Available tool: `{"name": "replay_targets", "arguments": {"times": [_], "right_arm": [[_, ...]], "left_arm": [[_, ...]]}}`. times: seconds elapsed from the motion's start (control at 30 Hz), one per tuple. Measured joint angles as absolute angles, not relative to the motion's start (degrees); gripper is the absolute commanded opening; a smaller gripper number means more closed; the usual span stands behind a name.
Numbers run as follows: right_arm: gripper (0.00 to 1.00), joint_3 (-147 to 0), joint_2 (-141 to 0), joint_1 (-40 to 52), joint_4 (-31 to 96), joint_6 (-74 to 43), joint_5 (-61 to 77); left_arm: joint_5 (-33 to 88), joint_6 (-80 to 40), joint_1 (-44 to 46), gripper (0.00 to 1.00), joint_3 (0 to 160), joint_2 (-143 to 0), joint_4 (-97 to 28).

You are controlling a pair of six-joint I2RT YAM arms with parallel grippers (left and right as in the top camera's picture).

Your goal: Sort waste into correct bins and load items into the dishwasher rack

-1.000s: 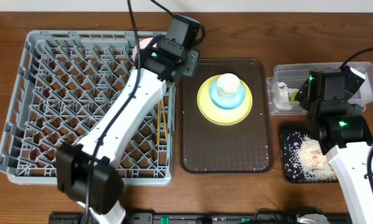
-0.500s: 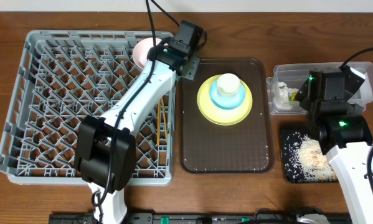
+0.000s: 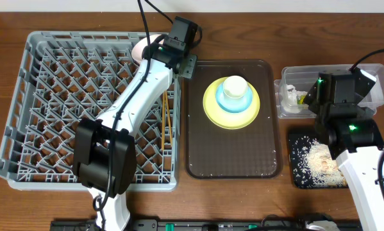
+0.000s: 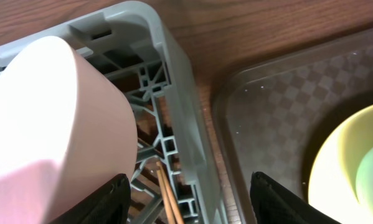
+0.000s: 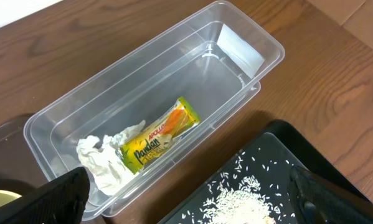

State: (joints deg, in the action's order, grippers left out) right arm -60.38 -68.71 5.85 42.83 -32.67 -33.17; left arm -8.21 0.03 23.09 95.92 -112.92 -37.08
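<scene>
Fingertips of the left gripper (image 4: 189, 196) appear only as two dark pads cut off by the lower edge of the left wrist view. They stand apart, and the gap between them shows rack wall and the ends of the chopsticks (image 4: 167, 199), not a held object. The pink bowl (image 4: 49, 130) fills the left of that view, blurred and cropped, just beside the nearer pad; contact cannot be confirmed. It sits in the far right corner of the dishwasher rack (image 3: 31, 96), and overhead the arm covers most of it. The chopsticks lie in the rack along its right wall, partly under the arm. The right gripper (image 5: 189, 186) shows only two dark fingertips at the lower corners, spread wide with nothing between them. It hangs above the clear tub (image 5: 236, 56), which holds the snack wrapper (image 5: 158, 143) and the napkin (image 5: 102, 158), touching each other. Food scraps (image 5: 236, 205) lie in the black tray (image 5: 311, 155) beside the tub, cropped by the frame. Overhead, the right arm hides part of both bins. The blue cup (image 3: 234, 93) stands on the yellow plate (image 3: 214, 112) on the brown tray (image 3: 233, 154), between rack and bins. All rest on a dark wooden table (image 3: 288, 32); a pale strip past its far edge cannot be identified.
</scene>
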Motion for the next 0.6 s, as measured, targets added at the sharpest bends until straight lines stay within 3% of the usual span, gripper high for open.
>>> {"name": "replay_targets", "arguments": {"times": [0.6], "right_arm": [[0.99, -60.4, -68.7, 5.8, 42.8, -32.7, -33.2]], "left_arm": [[-7.9, 0.0, 23.5, 0.64, 95.9, -106.8, -37.1]]}}
